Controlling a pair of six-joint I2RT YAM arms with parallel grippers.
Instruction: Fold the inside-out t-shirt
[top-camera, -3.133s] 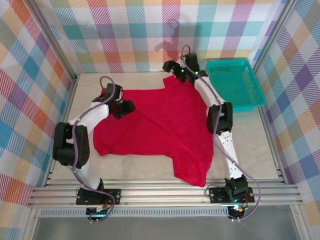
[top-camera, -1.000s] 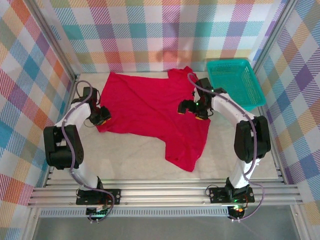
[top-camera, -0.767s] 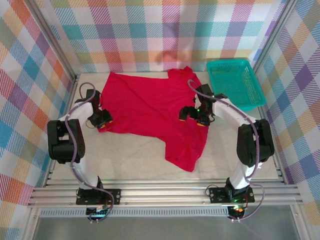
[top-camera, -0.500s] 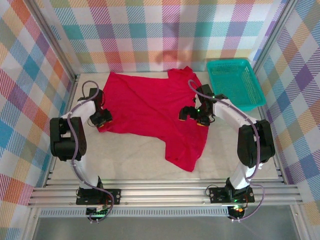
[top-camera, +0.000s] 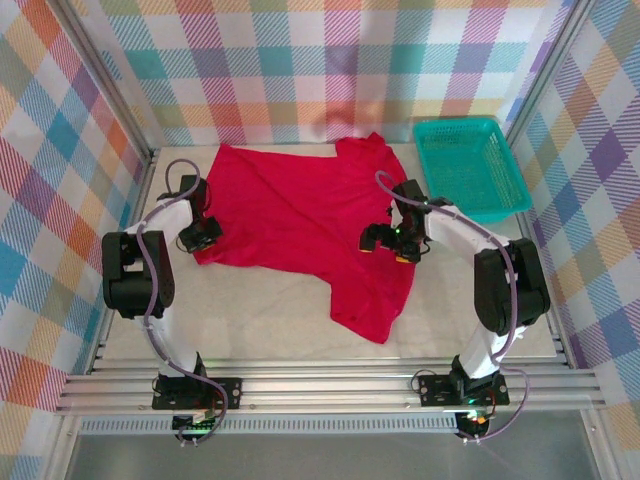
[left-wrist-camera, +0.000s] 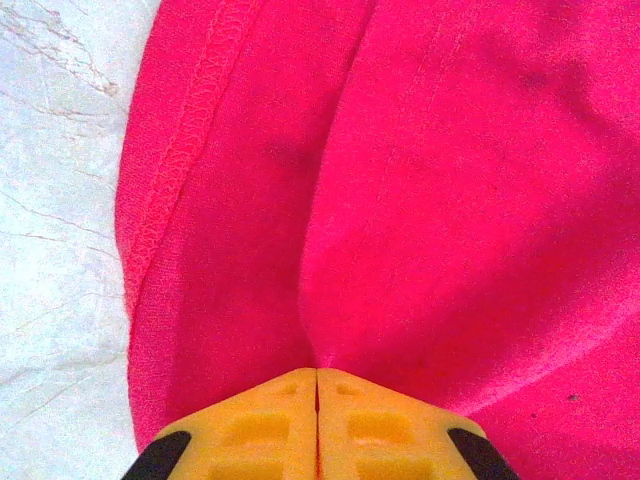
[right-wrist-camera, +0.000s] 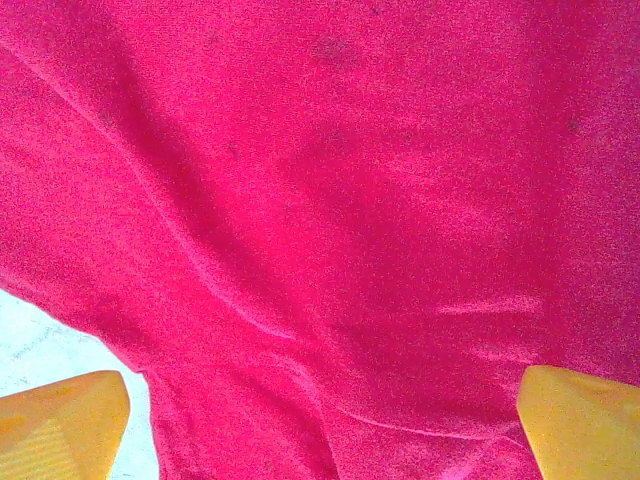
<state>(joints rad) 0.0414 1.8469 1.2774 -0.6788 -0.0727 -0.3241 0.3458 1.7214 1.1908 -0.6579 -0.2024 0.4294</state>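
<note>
Showing a red t-shirt (top-camera: 300, 215) lying spread and wrinkled over the far half of a pale desk (top-camera: 260, 310), with one part trailing toward the near edge, right of centre. Reaching the far wall with its top edge. Leaving bare desk open along the near side and at the near left. Pinching the shirt's left edge with the left pincer (top-camera: 205, 236), yellow fingers (left-wrist-camera: 260, 420) pressing together on a fold, a stitched hem running just left of them beside bare desk. Holding the right pincer (top-camera: 385, 240) over the shirt's right part, fingers (right-wrist-camera: 60, 420) spreading wide apart, gripping nothing. Standing in the far right corner, near the shirt but apart from it: a teal basket (top-camera: 455, 121).
</note>
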